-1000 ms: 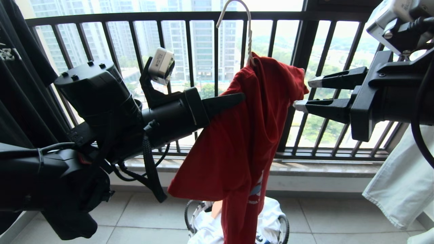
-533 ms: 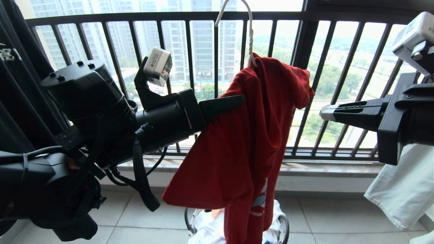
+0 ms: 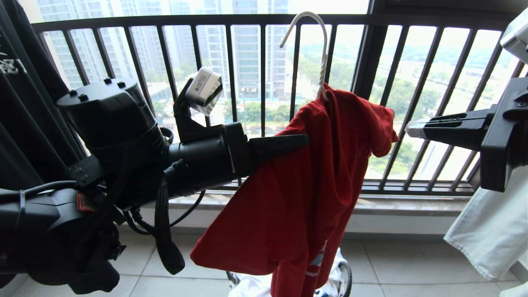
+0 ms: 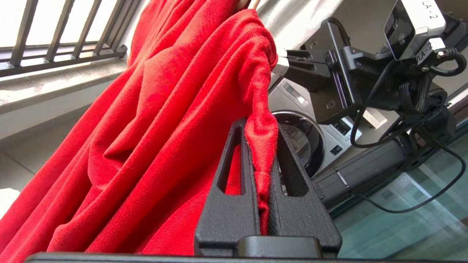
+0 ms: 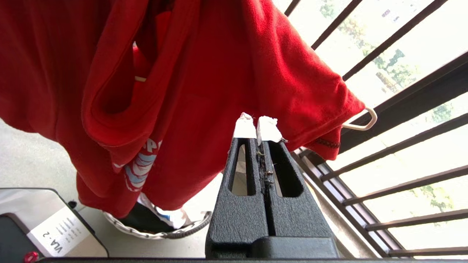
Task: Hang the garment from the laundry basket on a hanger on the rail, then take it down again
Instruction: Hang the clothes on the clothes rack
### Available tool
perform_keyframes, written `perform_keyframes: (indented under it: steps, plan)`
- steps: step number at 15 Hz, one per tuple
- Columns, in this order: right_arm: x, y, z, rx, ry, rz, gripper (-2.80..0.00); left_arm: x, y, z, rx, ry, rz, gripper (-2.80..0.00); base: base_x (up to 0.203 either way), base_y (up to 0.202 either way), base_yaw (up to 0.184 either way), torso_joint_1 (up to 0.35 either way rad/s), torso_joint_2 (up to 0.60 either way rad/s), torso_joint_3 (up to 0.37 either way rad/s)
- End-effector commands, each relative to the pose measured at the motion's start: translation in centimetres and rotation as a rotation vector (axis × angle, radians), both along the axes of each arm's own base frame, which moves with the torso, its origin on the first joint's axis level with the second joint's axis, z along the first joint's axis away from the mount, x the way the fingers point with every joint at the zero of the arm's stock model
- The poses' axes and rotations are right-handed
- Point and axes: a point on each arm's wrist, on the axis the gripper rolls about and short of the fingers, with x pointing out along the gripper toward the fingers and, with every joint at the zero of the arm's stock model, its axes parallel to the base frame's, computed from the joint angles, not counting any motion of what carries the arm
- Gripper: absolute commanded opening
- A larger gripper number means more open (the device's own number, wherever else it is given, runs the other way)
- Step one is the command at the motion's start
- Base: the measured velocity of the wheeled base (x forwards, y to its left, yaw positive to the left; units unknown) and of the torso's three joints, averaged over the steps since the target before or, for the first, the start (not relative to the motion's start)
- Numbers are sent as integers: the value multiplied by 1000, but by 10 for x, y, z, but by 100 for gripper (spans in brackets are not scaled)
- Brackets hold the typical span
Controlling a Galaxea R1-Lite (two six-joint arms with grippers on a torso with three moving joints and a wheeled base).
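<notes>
I read this as a high-rise apartment laundry balcony. A dark barred railing [image 3: 231, 62] runs along a stone sill [image 3: 396, 204], tower blocks [image 3: 247, 45] and treetops beyond. Pale floor tiles [image 3: 412, 264] underfoot. A front-loading washing machine [image 4: 303, 128] stands behind; clothes hang at both sides.

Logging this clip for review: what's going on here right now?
The left tool is shut on a fold of the red T-shirt, which is draped unevenly on a white wire hanger held up in front of the window railing. The right tool is shut and empty beside the shirt. The basket sits on the floor below.
</notes>
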Motion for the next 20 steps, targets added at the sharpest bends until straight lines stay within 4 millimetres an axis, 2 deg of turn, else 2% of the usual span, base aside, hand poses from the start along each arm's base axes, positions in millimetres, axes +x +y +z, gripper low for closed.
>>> perform_keyframes:
  steps: [1,3,5,6,10,13,16,20]
  plan:
    - [5,-2,-4,-54,27,-9,-280,-3,2,0,4,-2,-31,-280,0,0,0,0,0,0]
    - [8,-6,-7,-158,3,6,-280,-3,2,0,4,-5,-35,-280,0,0,0,0,0,0]
    - [17,-5,1,-199,-29,6,-280,-5,3,0,5,-7,-40,-280,0,0,0,0,0,0]
    - [23,-6,5,-233,-42,3,0,-6,5,0,9,-10,-57,-280,0,0,0,0,0,0]
    - [24,-8,14,-317,-75,58,0,-9,11,-2,39,-26,-169,-280,0,0,0,0,0,0]
    - [28,-5,20,-336,-87,101,0,-9,12,-3,44,-23,-177,-280,0,0,0,0,0,0]
    - [24,-2,18,-361,-80,175,0,-8,11,-4,46,-27,-175,-280,0,0,0,0,0,0]
    - [25,12,11,-372,-50,252,0,-9,13,-2,41,-35,-173,-280,0,0,0,0,0,0]
